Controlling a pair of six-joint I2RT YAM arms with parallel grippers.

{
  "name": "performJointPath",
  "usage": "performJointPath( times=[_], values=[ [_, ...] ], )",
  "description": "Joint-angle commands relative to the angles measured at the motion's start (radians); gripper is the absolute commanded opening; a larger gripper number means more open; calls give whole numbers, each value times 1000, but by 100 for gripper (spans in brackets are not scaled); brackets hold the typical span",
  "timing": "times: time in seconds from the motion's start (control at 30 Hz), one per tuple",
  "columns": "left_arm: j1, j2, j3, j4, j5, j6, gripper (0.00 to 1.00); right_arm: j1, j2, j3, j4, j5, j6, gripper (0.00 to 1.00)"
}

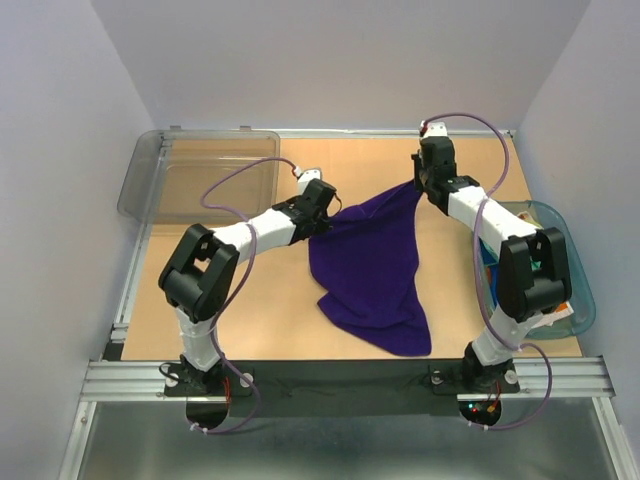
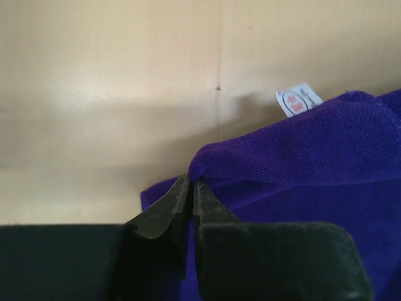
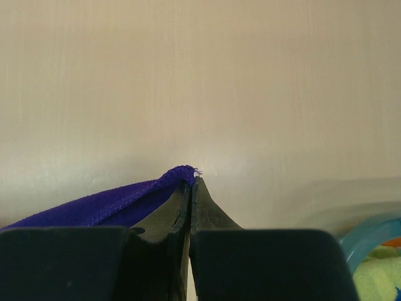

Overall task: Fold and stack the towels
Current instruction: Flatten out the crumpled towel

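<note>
A purple towel (image 1: 375,270) hangs stretched between my two grippers, and its lower end lies crumpled on the wooden table near the front edge. My left gripper (image 1: 330,215) pinches the towel's left corner. In the left wrist view its jaws (image 2: 193,182) stand almost together with purple cloth (image 2: 313,157) in the thin slit, and a white label (image 2: 299,100) shows on the towel's edge. My right gripper (image 1: 418,185) is shut on the opposite corner, and the right wrist view shows the purple hem (image 3: 94,210) caught at its tips (image 3: 191,182). A mint green towel (image 3: 376,276) lies in the basket.
A clear grey plastic bin (image 1: 200,175) stands at the back left of the table. A teal translucent basket (image 1: 570,290) sits at the right edge beside the right arm, and its rim (image 3: 369,235) appears low in the right wrist view. White walls enclose the table.
</note>
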Motion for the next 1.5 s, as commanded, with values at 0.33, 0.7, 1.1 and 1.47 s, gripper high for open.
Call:
performJointPath(
  times=[0.33, 0.7, 1.1, 1.47],
  values=[
    [-158, -233, -229, 180, 220, -19, 57, -21, -56, -117, 134, -79, 57, 2],
    [72, 1, 104, 84, 336, 134, 80, -21, -128, -257, 161, -96, 109, 1],
    [72, 245, 327, -25, 395, 154, 77, -21, -136, -295, 189, -172, 143, 2],
    [-2, 245, 239, 42, 307, 130, 54, -23, -139, -327, 215, -225, 174, 2]
  ],
)
